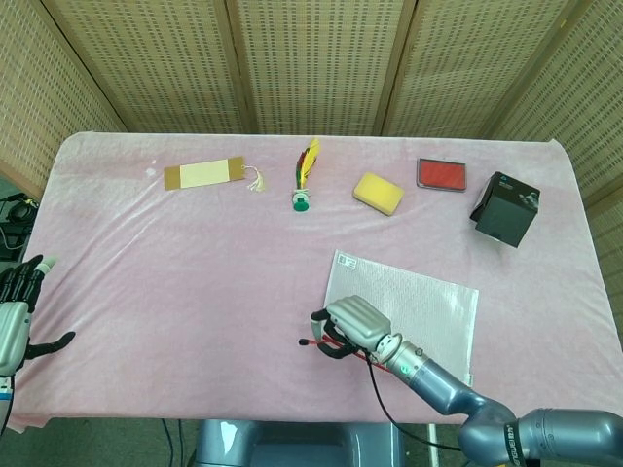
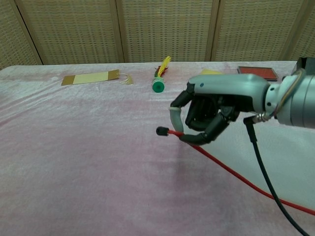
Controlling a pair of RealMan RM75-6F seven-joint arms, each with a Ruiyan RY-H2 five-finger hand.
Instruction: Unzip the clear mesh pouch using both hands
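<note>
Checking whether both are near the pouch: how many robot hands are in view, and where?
2. The right robot hand grips the red zipper pull at the mesh pouch. The left robot hand hangs off the table's left edge, open, far from the pouch.
</note>
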